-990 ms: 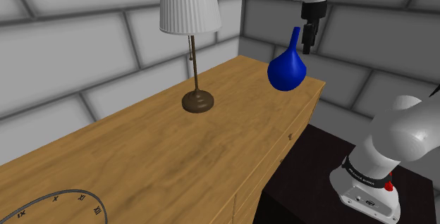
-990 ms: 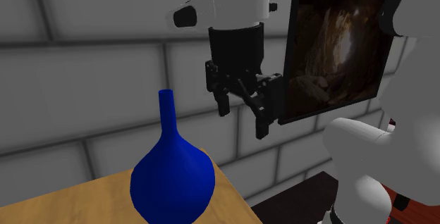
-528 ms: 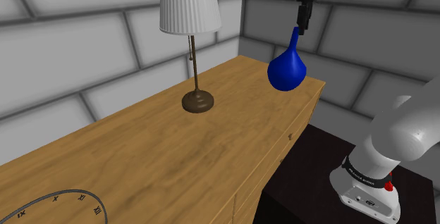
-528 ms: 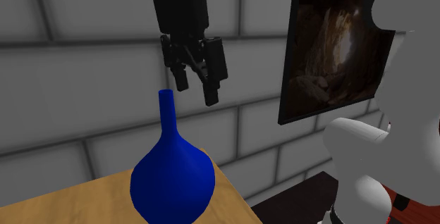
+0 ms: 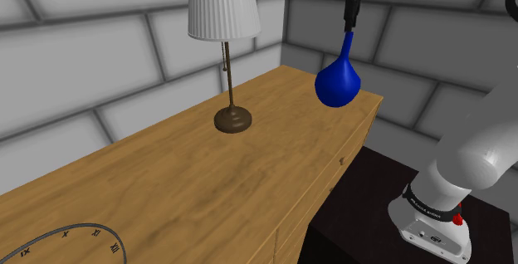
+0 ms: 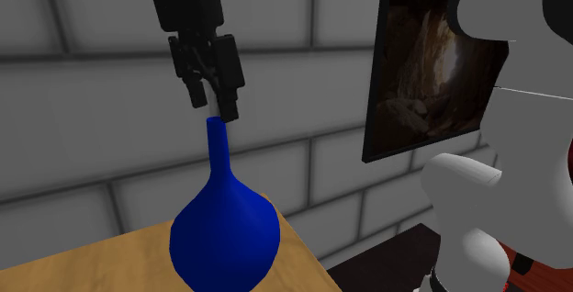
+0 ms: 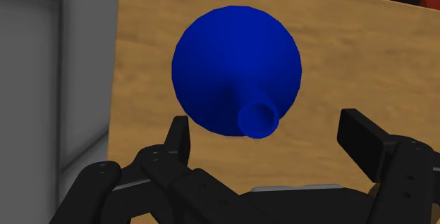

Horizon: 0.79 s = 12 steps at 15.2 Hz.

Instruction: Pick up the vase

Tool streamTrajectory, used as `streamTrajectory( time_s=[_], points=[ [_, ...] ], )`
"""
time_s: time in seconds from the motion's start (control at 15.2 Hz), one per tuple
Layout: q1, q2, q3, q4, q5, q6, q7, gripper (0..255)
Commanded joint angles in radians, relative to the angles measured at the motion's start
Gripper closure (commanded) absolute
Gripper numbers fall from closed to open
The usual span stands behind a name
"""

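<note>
The hand (image 5: pixel 349 23) has swung across in the last second. It began off to the side of the blue vase (image 5: pixel 336 84), toward the shoulder view's right and beside the framed picture (image 6: pixel 432 65) on the wall. Now it hangs directly over the vase's neck. In the second exterior view its fingertips reach down to about the level of the mouth. In the wrist view the two fingers stand apart, clasping nothing, with the open mouth between them and somewhat nearer one finger than the other. I judge the approach to be lined up. What remains is to come down around the neck and close.

The vase stands upright at the far corner of the wooden surface (image 5: pixel 191 179), well apart from the table lamp (image 5: pixel 222 22). Its round belly rests on the wood and its slender neck rises from it. Its long axis is vertical, with the mouth pointing straight up at the hand.
</note>
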Motion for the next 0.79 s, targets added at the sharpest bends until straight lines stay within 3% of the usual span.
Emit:
streamTrajectory(
  time_s=[0.0, 0.33, 0.4, 0.73],
  points=[
    [-0.001, -0.006, -0.001, -0.03, -0.001, 0.025, 0.0, 0],
    [-0.001, -0.023, 0.0, -0.098, -0.005, 0.075, 0.007, 0],
    [-0.001, -0.024, 0.0, -0.098, -0.005, 0.075, 0.008, 255],
    [-0.001, -0.023, 0.0, -0.097, -0.005, 0.075, 0.007, 255]
  ],
)
